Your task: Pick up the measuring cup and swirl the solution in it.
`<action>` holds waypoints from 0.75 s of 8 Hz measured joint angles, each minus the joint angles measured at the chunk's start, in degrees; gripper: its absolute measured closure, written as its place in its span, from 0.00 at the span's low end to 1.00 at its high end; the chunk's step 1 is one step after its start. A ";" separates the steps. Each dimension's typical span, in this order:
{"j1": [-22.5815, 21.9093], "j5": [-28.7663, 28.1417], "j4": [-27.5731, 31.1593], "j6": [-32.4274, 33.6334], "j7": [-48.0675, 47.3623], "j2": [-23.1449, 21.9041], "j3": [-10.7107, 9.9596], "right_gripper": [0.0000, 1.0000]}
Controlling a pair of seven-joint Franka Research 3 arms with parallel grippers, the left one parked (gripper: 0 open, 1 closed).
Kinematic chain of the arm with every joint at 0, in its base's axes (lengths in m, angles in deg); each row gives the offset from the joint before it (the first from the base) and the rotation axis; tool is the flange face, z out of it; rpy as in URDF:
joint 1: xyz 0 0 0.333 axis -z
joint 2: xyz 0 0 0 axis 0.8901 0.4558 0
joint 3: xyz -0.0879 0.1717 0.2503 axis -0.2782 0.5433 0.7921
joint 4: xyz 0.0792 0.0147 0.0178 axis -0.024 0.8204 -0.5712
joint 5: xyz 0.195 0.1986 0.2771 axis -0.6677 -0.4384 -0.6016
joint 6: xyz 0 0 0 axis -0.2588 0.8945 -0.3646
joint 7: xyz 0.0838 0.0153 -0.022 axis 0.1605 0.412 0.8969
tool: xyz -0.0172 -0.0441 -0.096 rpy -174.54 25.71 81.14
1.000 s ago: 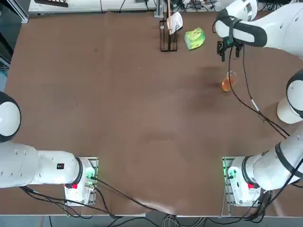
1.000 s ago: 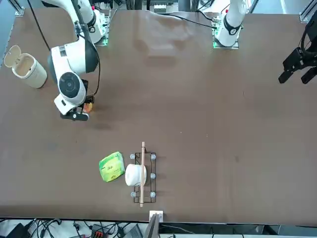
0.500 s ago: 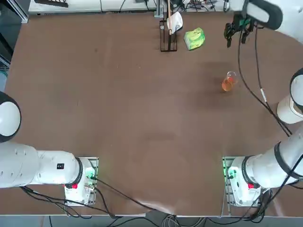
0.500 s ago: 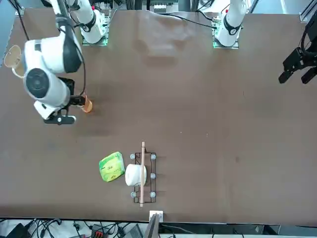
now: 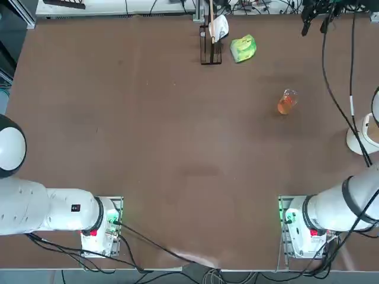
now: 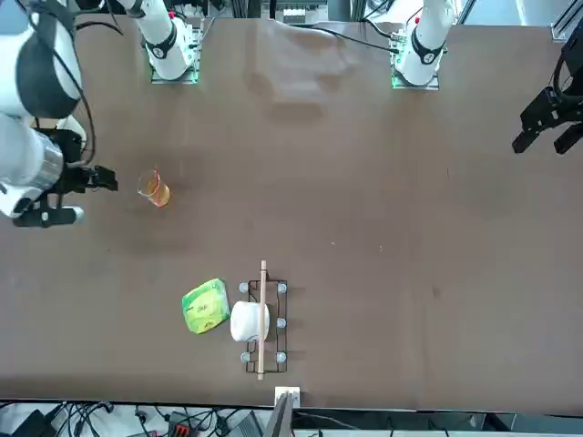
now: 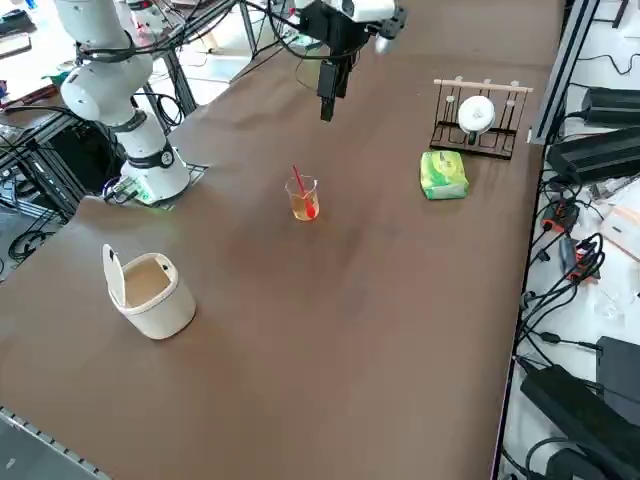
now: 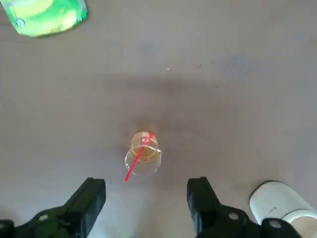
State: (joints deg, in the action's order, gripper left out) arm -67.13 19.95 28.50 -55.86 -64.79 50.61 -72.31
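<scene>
The measuring cup is a small clear glass vessel standing upright on the brown table, right of centre. Orange solution fills its lower part, and a thin red stick leans in it. My right gripper hangs high above the table, beyond the cup toward the far edge. It is open and holds nothing. In the right wrist view the cup lies well below, between the two spread fingers of the gripper.
A white lidded cup stands near the table's right edge. A yellow-green packet and a wire rack holding a white roll and a wooden stick sit at the far edge.
My right gripper has risen and drawn away from the cup toward the far right corner, staying open. The cup has not moved.
</scene>
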 joint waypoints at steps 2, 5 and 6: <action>3.20 -2.40 -0.96 0.77 1.04 -2.37 -0.05 0.00; 4.96 -2.90 0.01 2.01 0.77 -7.10 0.18 0.00; 4.95 -2.88 1.59 2.08 0.41 -9.46 0.57 0.00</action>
State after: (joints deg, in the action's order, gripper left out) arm -62.17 17.08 30.09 -53.78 -64.38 41.15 -71.74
